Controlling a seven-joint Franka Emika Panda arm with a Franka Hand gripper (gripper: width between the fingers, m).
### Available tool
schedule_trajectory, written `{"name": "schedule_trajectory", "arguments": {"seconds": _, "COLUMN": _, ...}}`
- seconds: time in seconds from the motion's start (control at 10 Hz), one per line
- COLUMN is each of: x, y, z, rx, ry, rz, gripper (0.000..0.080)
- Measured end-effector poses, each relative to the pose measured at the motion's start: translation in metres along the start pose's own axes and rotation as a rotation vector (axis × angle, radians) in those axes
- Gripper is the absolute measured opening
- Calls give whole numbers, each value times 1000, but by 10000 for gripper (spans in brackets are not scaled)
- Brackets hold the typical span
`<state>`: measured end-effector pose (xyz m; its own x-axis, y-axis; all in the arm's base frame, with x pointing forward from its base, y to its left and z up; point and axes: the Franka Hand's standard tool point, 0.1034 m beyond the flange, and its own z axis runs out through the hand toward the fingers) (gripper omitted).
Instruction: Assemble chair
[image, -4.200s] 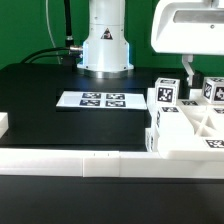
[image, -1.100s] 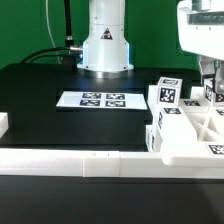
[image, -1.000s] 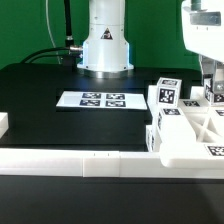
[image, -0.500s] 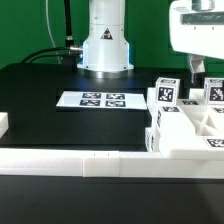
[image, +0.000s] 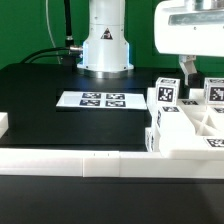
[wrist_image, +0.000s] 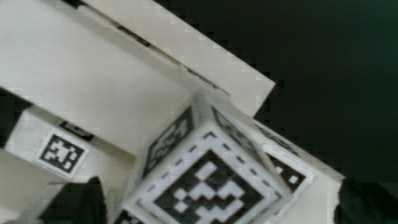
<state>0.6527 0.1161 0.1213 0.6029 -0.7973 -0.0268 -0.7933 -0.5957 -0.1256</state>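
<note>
Exterior view, starting nearest the camera: a long low white rail (image: 75, 163) runs across the front edge of the black surface (image: 40, 85), and a small white block (image: 3, 124) sits at its end on the exterior view's left. Just behind the rail, at the exterior view's right, stands the chair (image: 185, 130), a blocky white plastic body made of joined pieces. Its long axis appears to run across the picture, from mid-right out past the right edge, so its far end cannot be seen. The near side is a low, thick slab; above it there is an open frame with a diagonal brace, and short square posts rise behind that. Black-and-white square tags face the camera on the upright post faces, and one more lies near the slab's lower right corner. Further back, toward the middle of the surface, the marker board (image: 99, 100) lies flat, apart from the chair. Behind it stands the arm's white base (image: 106, 45), with black cables at its left and a green backdrop beyond. The gripper (image: 187, 66) hangs above the chair's posts with its jaws spread apart and a tagged post between them, not gripped; one dark finger (image: 186, 66) shows between two tagged posts. In the wrist view the chair (wrist_image: 214, 170) fills the picture, blurred, showing white slanted faces and several tags.
</note>
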Motion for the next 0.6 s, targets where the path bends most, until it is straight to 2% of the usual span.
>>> {"name": "schedule_trajectory", "arguments": {"seconds": 0.1, "x": -1, "y": 1, "z": 1, "rx": -16, "ry": 8, "rz": -161, "gripper": 649}}
{"name": "schedule_trajectory", "arguments": {"seconds": 0.6, "x": -7, "y": 0, "z": 3, "rx": -25, "ry": 14, "rz": -557, "gripper": 649}}
